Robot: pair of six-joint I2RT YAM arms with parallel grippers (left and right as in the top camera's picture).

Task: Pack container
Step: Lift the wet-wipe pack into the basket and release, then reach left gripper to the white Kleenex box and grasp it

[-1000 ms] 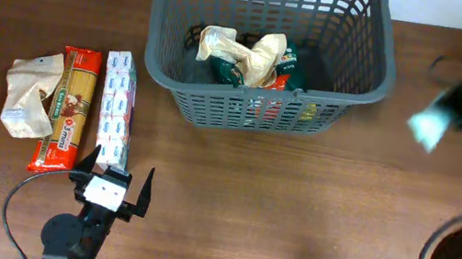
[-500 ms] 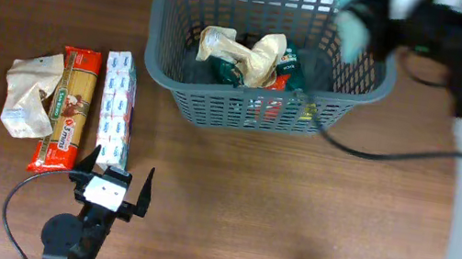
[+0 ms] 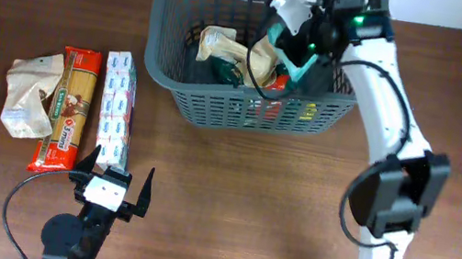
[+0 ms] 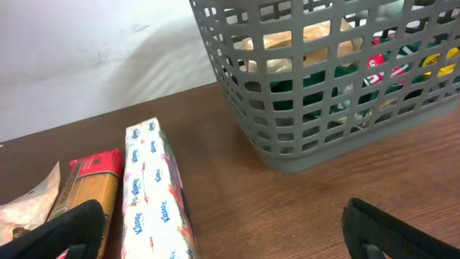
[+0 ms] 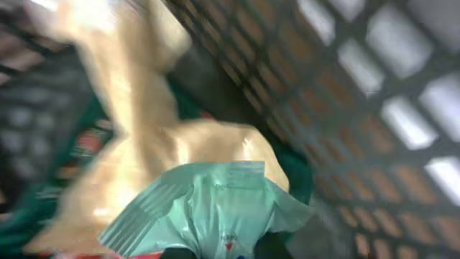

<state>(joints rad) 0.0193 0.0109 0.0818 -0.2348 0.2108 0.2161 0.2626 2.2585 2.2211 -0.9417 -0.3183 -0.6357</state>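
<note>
Surface: brown wooden table (image 3: pixel 247 206), white wall behind.
Basket (image 3: pixel 216 104): far centre of table; stiff, light plastic, probably best lifted by its thick rim.
Right gripper (image 3: pixel 292 46): inside basket, clamped on green packet (image 5: pixel 215 208).
Left gripper (image 3: pixel 118 170): spread, empty, well apart from basket, near tissue pack (image 3: pixel 115 107).

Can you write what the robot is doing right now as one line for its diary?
right gripper: holding green packet inside basket | left gripper: open, near tissues | not packed: tissues, spaghetti, paper bag
</note>
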